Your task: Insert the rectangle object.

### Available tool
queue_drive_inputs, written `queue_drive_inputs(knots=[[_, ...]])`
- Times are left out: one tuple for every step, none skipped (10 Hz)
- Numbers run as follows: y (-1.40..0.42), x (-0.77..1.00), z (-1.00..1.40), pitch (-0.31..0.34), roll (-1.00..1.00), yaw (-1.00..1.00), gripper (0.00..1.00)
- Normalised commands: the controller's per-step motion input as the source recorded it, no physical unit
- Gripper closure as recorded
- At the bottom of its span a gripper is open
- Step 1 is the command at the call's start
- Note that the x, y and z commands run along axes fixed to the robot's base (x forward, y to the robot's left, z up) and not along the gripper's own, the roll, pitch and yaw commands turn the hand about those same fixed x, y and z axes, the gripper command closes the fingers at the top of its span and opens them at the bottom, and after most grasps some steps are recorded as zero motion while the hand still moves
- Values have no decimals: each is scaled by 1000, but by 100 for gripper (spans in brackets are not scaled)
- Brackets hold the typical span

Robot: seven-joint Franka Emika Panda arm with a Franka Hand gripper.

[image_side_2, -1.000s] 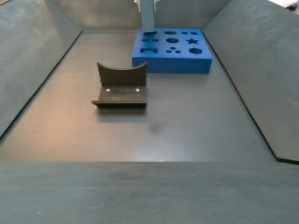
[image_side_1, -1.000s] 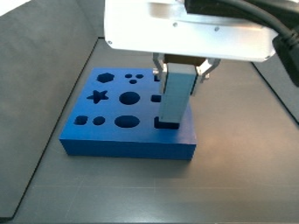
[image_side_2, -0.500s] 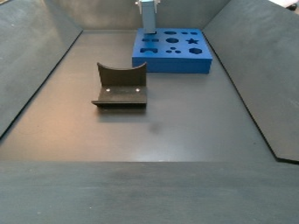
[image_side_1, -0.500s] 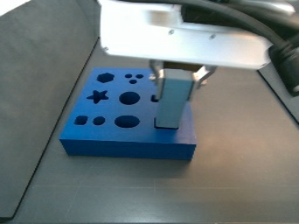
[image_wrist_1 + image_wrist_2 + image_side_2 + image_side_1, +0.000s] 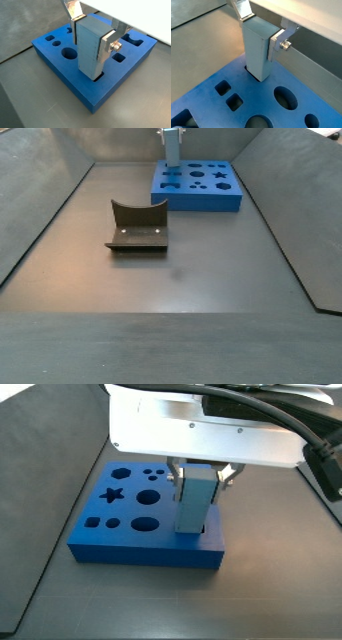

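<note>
The rectangle object (image 5: pixel 90 47), a pale grey-blue bar, is held upright with its lower end partly over a rectangular slot near a corner of the blue board (image 5: pixel 63 75). It also shows in another wrist view (image 5: pixel 258 47) and in both side views (image 5: pixel 195 502) (image 5: pixel 170 145). My gripper (image 5: pixel 92 29) is shut on the bar's upper part, silver fingers (image 5: pixel 109 42) pressed on two opposite faces. It shows in the wrist view (image 5: pixel 261 27) and in a side view (image 5: pixel 201 474) as well. The blue board (image 5: pixel 134 544) (image 5: pixel 201 193) has star, round and square holes.
A dark olive-grey block with a scooped top (image 5: pixel 136 228) stands on the dark floor, apart from the board. Sloping grey walls (image 5: pixel 47 198) enclose the floor on both sides.
The gripper and the bar have moved down a little; the bar's lower end is nearer the board's top. The block and board have not moved.
</note>
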Motion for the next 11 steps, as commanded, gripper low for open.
queue_drive_inputs(knots=[[-114,83,-620,0,-33,-329,100],[-83,97,-600,0,-34,-366,100],[-14,0,-637,-13,-56,-314,100],[0,-34,-740,-101,-113,-74,100],[0,-83,-726,-136,-81,0,100],[0,-57,-700,-131,-13,0,100],[0,-23,-711,-129,0,0,100],[-3,0,-557,-73,0,0,100],[0,-123,-334,-151,-117,0,100],[0,-103,-143,-177,-149,29,100],[-17,0,0,0,21,0,100]])
